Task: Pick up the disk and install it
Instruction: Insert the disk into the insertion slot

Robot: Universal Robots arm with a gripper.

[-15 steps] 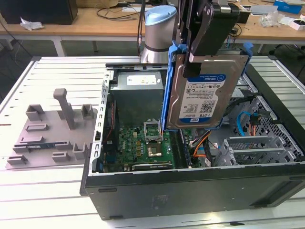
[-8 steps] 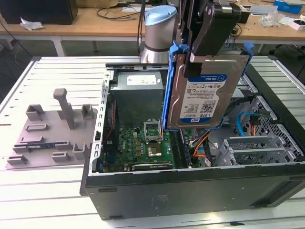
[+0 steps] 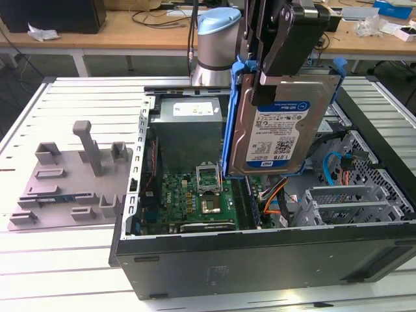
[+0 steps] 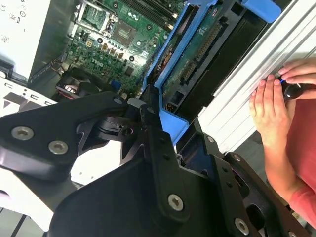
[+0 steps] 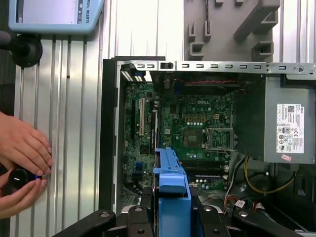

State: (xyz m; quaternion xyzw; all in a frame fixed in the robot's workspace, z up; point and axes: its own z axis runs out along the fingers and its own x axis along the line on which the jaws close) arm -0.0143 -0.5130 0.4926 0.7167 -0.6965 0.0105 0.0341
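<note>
In the exterior view, the gripper (image 3: 278, 73) is hanging above the open computer case (image 3: 260, 266), and its jaws are clamping the upper edge of the disk (image 3: 279, 130). The disk is hanging upright over the case interior, with its label facing the camera and blue rails running down both sides. It is partly covering the case interior behind it. A grey fixture plate (image 3: 65, 182) is lying on the slatted worktop (image 3: 52, 273), just beside the case on the exterior view's left. In the second wrist view, the jaws are gripping the disk (image 4: 197, 54) by its blue-railed end. The disk's circuit-board side is showing, and a person's hand (image 4: 271, 108) is holding a small black knob. In the first wrist view, the disk (image 5: 172, 180) is showing edge-on above the motherboard (image 5: 192, 123). Beside the case, the person's hands are holding a small black knob (image 5: 19, 177).
</note>
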